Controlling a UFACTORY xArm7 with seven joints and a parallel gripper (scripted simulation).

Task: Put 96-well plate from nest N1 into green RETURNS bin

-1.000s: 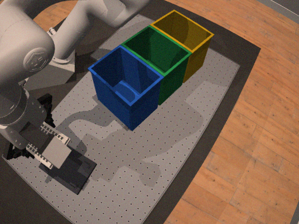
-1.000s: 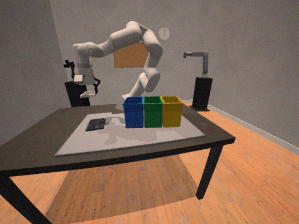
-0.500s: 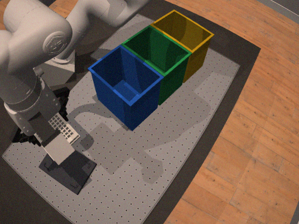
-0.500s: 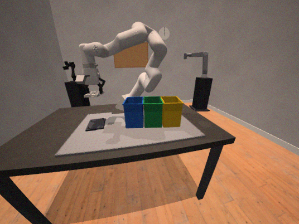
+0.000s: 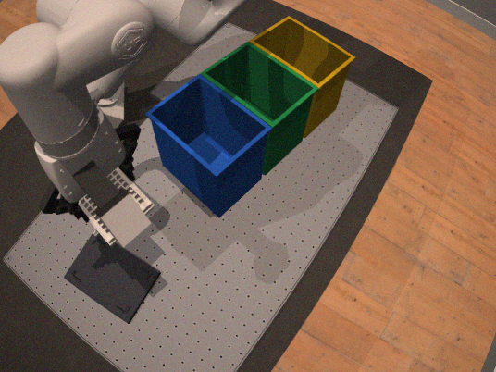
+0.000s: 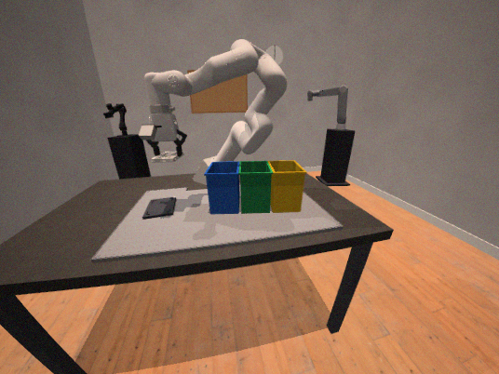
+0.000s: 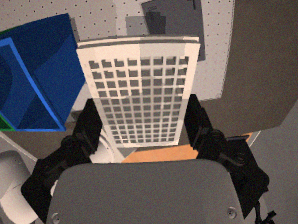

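My gripper (image 7: 142,107) is shut on the white 96-well plate (image 7: 140,92) and holds it high above the mat; the plate also shows in the top view (image 5: 121,210) and in the exterior view (image 6: 165,157). The dark plate nest N1 (image 5: 112,277) lies empty on the mat below and a little in front of the plate; it shows in the exterior view too (image 6: 159,207). The green bin (image 5: 264,99) stands between the blue bin (image 5: 210,139) and the yellow bin (image 5: 307,65), well to the right of the gripper. The signs on the bins are not readable.
The three bins stand upright side by side in a row touching each other (image 6: 254,186). A black pedestal with a small arm (image 6: 337,153) stands behind the table at the right, another (image 6: 127,153) at the left. The arm's base is behind the bins.
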